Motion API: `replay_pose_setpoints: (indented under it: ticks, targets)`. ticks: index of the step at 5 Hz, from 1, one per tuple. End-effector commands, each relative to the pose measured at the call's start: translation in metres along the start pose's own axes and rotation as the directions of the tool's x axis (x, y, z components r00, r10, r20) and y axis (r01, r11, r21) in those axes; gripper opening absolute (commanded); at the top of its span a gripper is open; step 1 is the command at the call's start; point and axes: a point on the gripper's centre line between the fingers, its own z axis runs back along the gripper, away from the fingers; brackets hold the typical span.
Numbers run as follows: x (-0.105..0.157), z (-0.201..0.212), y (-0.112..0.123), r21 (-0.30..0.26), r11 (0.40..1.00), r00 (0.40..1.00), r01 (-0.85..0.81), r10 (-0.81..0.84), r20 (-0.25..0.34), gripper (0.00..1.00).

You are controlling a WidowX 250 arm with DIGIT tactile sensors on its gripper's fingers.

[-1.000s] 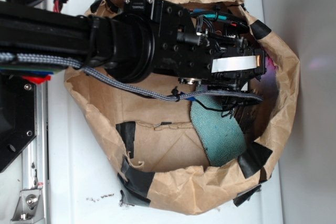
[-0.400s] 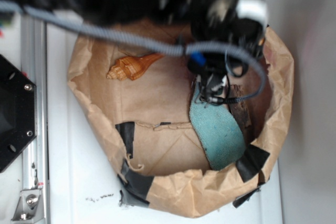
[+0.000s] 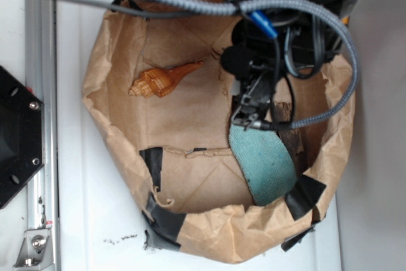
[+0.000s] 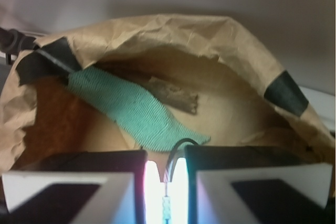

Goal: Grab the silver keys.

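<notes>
The silver keys [image 3: 248,103] hang as a small bunch of slim metal pieces under my gripper [image 3: 252,90], over the right half of the brown paper basket [image 3: 114,138]. In the wrist view my gripper [image 4: 165,169] has its jaws almost together, with the keys' thin wire ring [image 4: 177,148] pinched in the narrow bright gap. The keys themselves are hidden below the jaws in that view. They dangle just above the top end of a green cloth [image 3: 266,163].
A tan spiral seashell [image 3: 162,80] lies at the basket's left. A dark brown piece of bark [image 3: 288,128] rests beside the green cloth [image 4: 136,111]. The crumpled paper wall [image 4: 173,30], patched with black tape [image 3: 307,195], rings everything. A grey braided cable [image 3: 190,4] crosses the top.
The arm has pulled away toward the top of the frame, uncovering the seashell and the basket floor. The gripper has come up off the cloth with the keys hanging from it.
</notes>
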Motion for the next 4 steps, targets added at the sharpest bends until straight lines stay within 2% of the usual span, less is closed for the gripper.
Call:
replay_pose_setpoints:
  ticks: [1,2,4]
  targets:
    - [-0.013,0.03,-0.01,0.124,0.985,0.991,0.117,-0.125,0.057,0.0]
    - [-0.023,0.035,-0.013,0.134,0.978,0.986,0.159,-0.165,0.036,0.0]
    - [-0.019,0.022,-0.017,0.16,0.977,0.989,0.138,-0.144,0.023,0.0]
